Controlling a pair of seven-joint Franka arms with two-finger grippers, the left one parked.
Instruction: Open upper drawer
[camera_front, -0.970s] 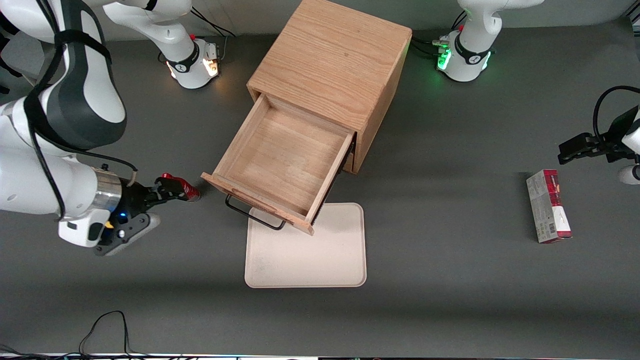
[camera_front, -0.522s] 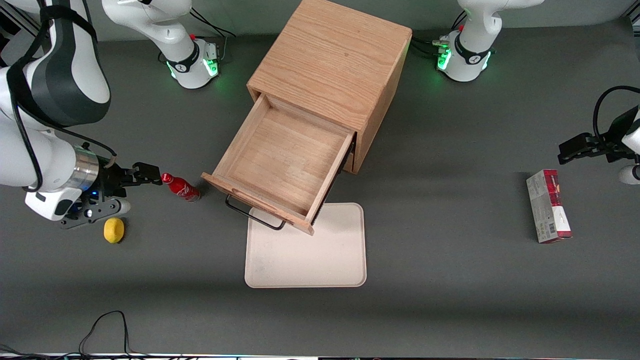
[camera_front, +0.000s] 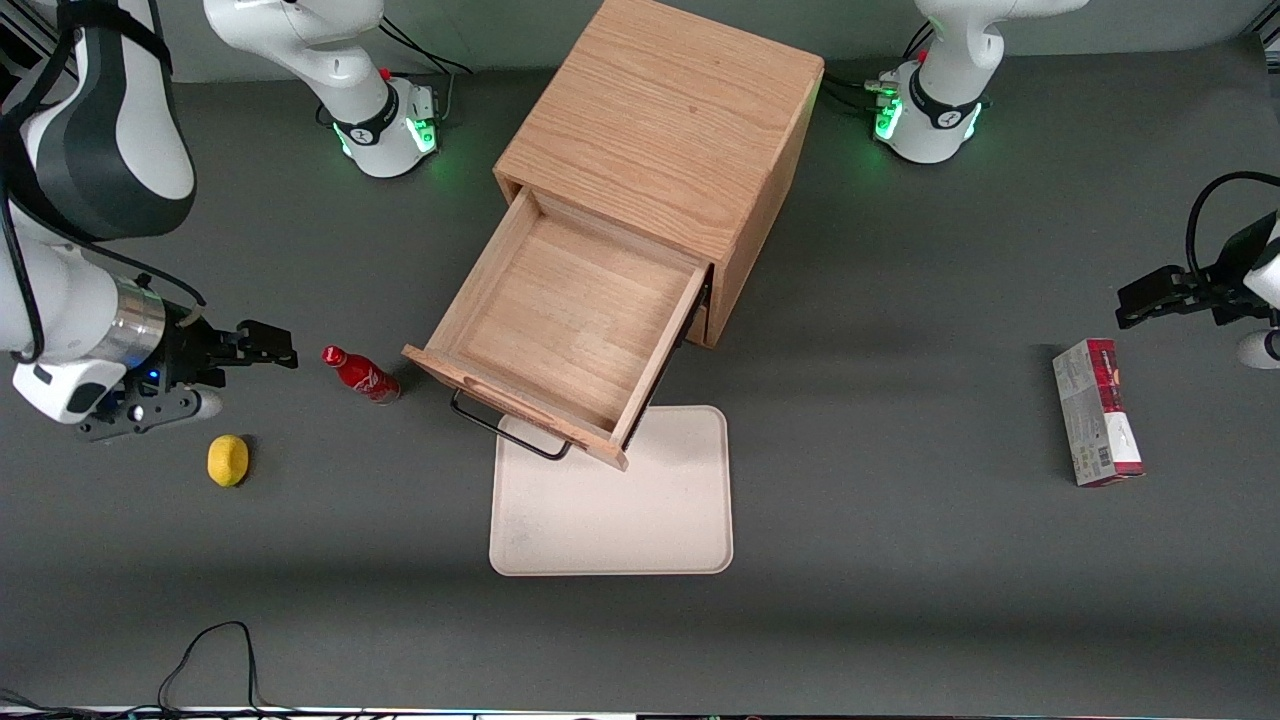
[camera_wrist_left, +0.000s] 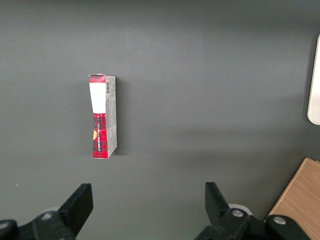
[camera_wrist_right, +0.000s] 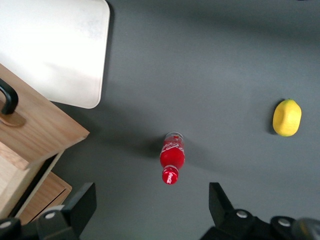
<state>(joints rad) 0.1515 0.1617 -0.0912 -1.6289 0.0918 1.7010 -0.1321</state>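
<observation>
The upper drawer (camera_front: 570, 310) of the oak cabinet (camera_front: 665, 120) stands pulled far out, its inside bare. Its black wire handle (camera_front: 505, 428) hangs over the edge of a tray. My right gripper (camera_front: 272, 346) hovers above the table toward the working arm's end, well apart from the drawer, open and holding nothing. In the right wrist view the gripper (camera_wrist_right: 152, 205) looks down on a red bottle, with the drawer front (camera_wrist_right: 35, 125) and one end of the handle (camera_wrist_right: 7, 97) in sight. Below the drawer shows the lower drawer (camera_wrist_right: 47, 192), pushed in.
A small red bottle (camera_front: 360, 373) (camera_wrist_right: 171, 157) lies between gripper and drawer. A lemon (camera_front: 228, 460) (camera_wrist_right: 287, 117) sits nearer the front camera. A beige tray (camera_front: 640, 510) (camera_wrist_right: 55, 45) lies in front of the drawer. A red and grey box (camera_front: 1095, 410) rests toward the parked arm's end.
My gripper has drawn back from the drawer toward the working arm's end of the table. The bottle it covered now lies in plain sight, and the lemon has come into view. The drawer has not moved.
</observation>
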